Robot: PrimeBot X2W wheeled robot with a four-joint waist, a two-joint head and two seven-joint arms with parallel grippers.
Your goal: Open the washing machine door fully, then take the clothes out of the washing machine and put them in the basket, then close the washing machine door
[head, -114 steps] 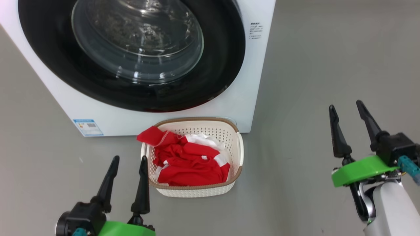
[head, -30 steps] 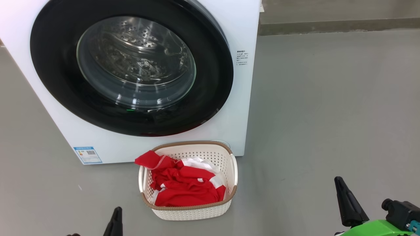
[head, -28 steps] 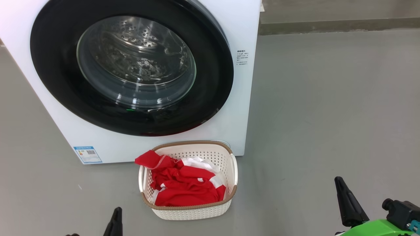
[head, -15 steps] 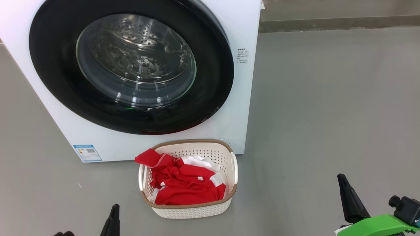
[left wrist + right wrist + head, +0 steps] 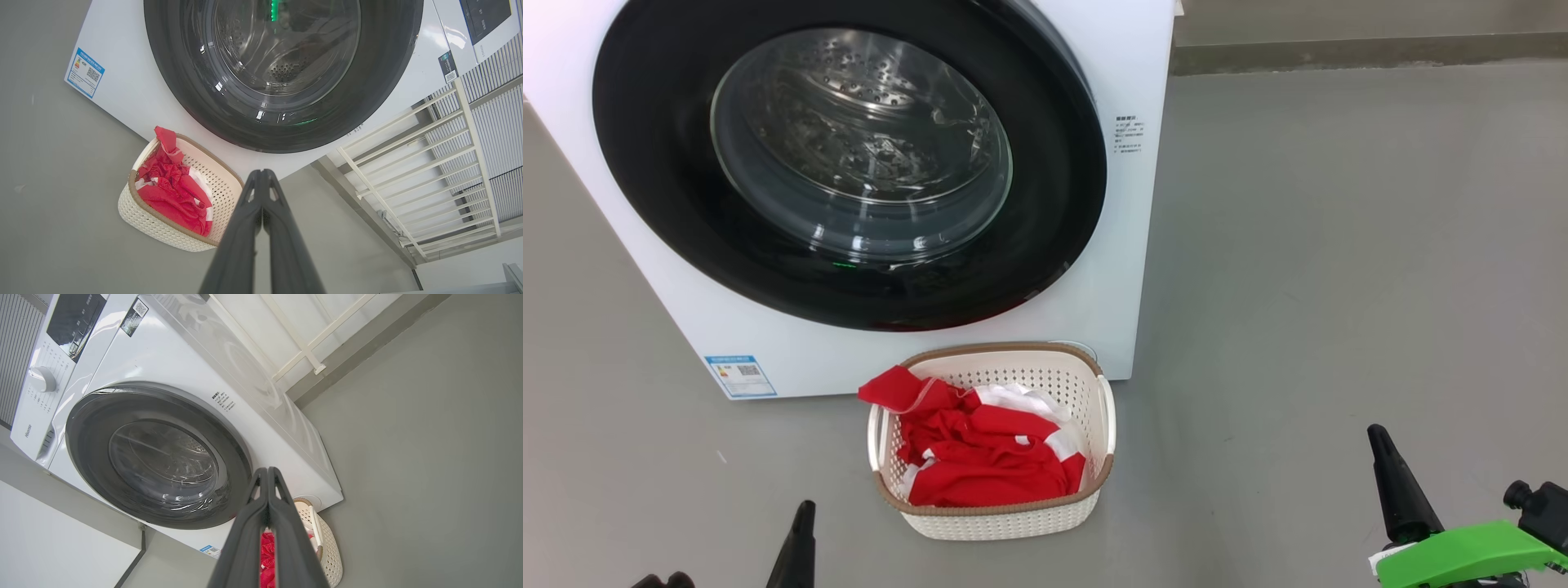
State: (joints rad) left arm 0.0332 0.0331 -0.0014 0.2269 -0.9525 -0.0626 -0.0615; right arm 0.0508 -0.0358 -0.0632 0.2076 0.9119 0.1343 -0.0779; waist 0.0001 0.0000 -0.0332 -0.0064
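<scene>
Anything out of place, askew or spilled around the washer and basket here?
Only a small thing: one red corner of the clothes hangs over the far-left rim of the basket instead of lying inside. The washing machine door looks shut and undamaged, and the basket stands upright.

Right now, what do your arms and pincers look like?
Both the left pincer and the right pincer have two long, dark, tapering fingers with a narrow slot near each tip. A bright green collar sits behind the right one.

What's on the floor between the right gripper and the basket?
Nothing. The head view shows bare grey floor between the right gripper and the basket.
</scene>
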